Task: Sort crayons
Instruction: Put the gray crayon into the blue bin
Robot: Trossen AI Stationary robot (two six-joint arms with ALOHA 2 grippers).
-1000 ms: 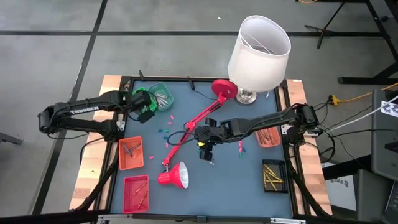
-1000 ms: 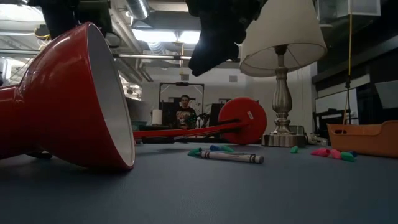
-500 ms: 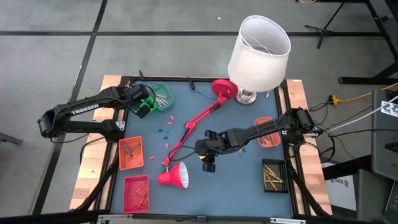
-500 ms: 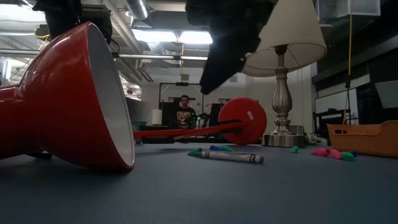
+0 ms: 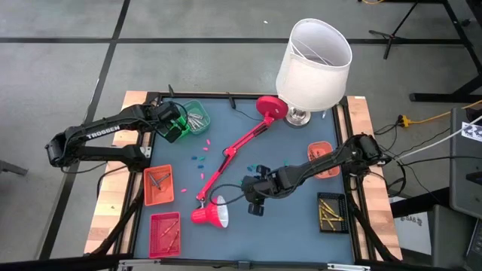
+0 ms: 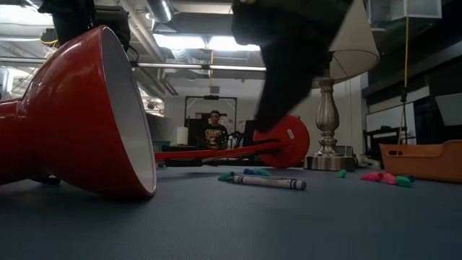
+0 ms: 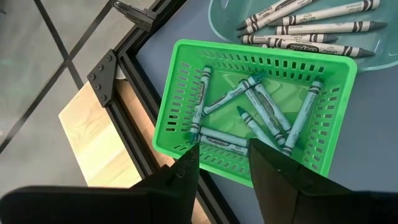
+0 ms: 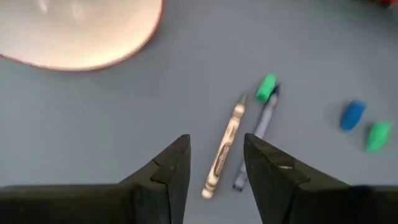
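- Tan crayon (image 8: 222,152) on the blue-grey mat, and the right gripper (image 8: 214,163) hangs right above it, fingers spread, nothing between them.
- The trouble is the grey crayon (image 8: 256,140) lying just beside the tan one. A descent slightly off line could pinch both, or nudge the grey one and roll it away.
- A green stub (image 8: 267,87) sits at the grey crayon's end, with a blue bit (image 8: 352,114) and another green bit (image 8: 377,136) further off. Any sweep of the fingers could scatter them.
- The red lamp shade (image 5: 211,214) lies close to this gripper in the high view. A wide swing of the arm could knock it, and the lamp arm (image 5: 232,156) with it.
- The left gripper (image 7: 222,163) is over the green basket (image 7: 181,102), fingers apart and empty. Teal crayons (image 7: 264,102) lie inside.
- Risk there is low. A drop in height could catch the basket rim and tip it toward the clear tub (image 7: 219,12) of grey crayons.
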